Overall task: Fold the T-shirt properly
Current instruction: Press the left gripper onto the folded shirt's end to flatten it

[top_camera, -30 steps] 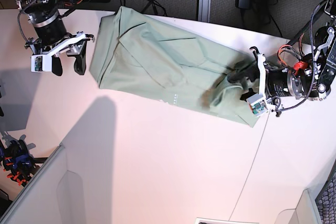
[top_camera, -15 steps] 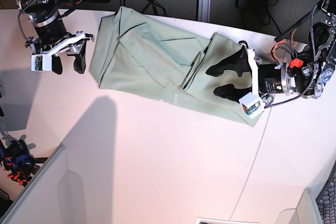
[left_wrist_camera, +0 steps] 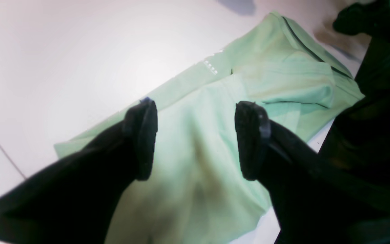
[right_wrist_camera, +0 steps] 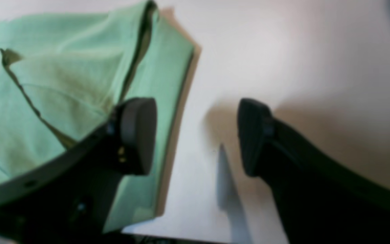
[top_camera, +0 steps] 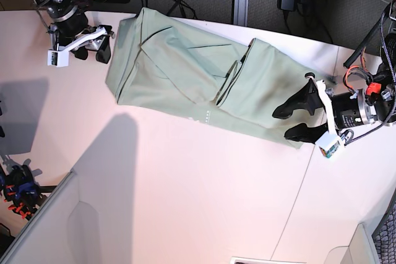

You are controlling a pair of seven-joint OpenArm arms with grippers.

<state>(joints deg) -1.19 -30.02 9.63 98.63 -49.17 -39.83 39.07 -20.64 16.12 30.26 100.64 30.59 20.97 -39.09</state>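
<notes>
I see one T-shirt (top_camera: 204, 81), pale mint green, on white table (top_camera: 173, 196). Long axis runs from base view's upper left to lower right, partly folded, flaps overlapping mid-length. Two grippers. My left gripper (top_camera: 294, 119) at shirt's lower-right end, jaws spread wide, gripping nothing; cloth lies between and beneath fingers (left_wrist_camera: 249, 139). My right gripper (top_camera: 91, 46) beside upper-left edge, jaws apart, empty. Collar end hard to tell; wrist views blurred.

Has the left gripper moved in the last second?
Yes. The left gripper has backed away from the T-shirt's middle toward the table's right edge, jaws open.
</notes>
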